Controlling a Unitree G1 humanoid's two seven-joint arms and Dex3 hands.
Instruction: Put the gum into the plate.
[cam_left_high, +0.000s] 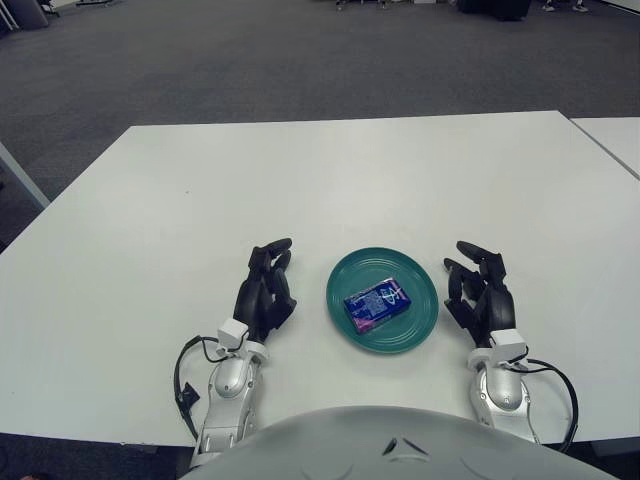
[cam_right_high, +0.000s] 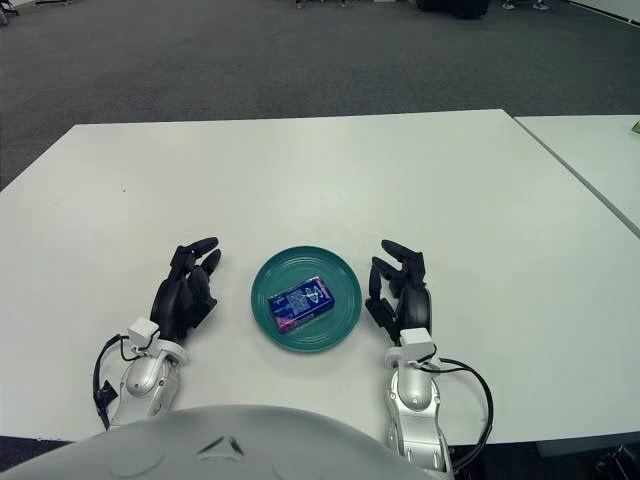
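Already we see the gum (cam_left_high: 377, 304) lying flat inside the teal plate (cam_left_high: 345, 277) on the white table (cam_left_high: 330, 180), so we judge the task done. Our left hand (cam_left_high: 265, 292) and right hand (cam_left_high: 480, 290) flank the plate, fingers loosely curled, holding nothing.

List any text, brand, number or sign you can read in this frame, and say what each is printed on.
Gum pack, lying in the teal plate: white printing on the blue and purple wrapper, too small and blurred to read.
White table: no text or markings.
Left hand and right hand, one on each side of the plate: no legible labels.
No other readable text shows in either view.
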